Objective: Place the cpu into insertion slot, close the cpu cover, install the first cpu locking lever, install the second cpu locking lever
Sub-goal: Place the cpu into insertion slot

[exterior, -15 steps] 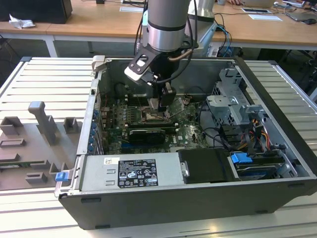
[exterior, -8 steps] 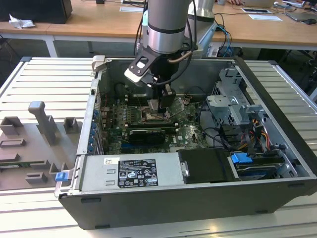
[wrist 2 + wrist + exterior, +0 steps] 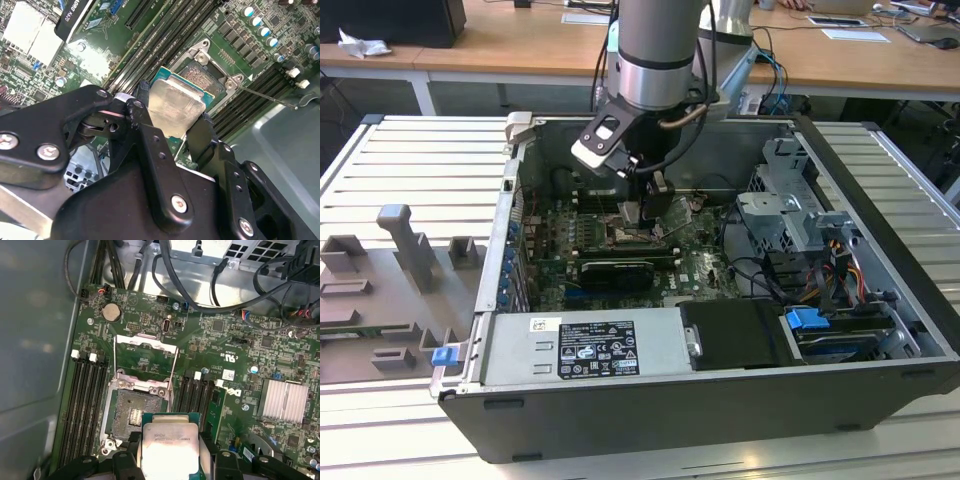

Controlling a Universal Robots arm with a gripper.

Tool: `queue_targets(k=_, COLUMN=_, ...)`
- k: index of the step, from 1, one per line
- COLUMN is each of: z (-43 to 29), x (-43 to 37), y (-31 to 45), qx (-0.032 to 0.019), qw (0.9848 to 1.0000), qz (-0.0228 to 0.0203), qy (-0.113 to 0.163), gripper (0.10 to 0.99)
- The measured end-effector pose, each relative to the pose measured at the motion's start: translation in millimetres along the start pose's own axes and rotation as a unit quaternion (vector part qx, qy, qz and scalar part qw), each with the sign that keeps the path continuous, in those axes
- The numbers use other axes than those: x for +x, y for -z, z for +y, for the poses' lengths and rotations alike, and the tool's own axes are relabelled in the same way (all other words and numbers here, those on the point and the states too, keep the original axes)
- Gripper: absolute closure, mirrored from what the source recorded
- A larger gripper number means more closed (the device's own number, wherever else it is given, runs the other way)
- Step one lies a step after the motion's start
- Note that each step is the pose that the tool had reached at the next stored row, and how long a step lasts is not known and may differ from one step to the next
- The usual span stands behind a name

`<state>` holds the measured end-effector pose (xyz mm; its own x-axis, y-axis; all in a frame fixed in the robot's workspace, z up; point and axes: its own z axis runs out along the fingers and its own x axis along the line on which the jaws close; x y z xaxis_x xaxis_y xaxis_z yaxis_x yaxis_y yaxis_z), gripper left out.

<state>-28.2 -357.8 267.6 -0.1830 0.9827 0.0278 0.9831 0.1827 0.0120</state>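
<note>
I see gripper [image 3: 172, 114] jaws clenched on chip [image 3: 170, 449], poised over bare socket [image 3: 132, 412]; cover [image 3: 145, 341] raised.

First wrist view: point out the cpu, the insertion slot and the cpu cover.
silvery-beige square cpu [image 3: 170, 452], first wrist view, centre of its metal face.
dark-centred square insertion slot [image 3: 134, 412], first wrist view, its middle.
silvery metal-frame cpu cover [image 3: 146, 339], first wrist view, bar opposite its hinge.

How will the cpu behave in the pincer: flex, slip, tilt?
Probably stiff: the cpu is a flat metal-faced plate showing no bend in the pincer. Likely light, being small and thin. Could slip or tilt: it seems held only by its thin edges, above the insertion slot.
</note>
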Motion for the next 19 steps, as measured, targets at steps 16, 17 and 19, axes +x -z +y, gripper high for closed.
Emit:
queue_targets(k=16, z=2.2, x=12.2, y=-17.9, qx=0.0001, qw=0.9998, qz=-0.0003, qy=-0.018, gripper=0.545)
queue_targets(k=17, z=2.2, x=12.2, y=-18.0, qx=0.0001, qw=0.9998, qz=-0.0004, qy=-0.018, gripper=0.545)
queue_targets(k=19, z=2.2, x=12.6, y=-18.2, qx=0.0001, qw=0.9998, qz=-0.0004, qy=-0.018, gripper=0.545)
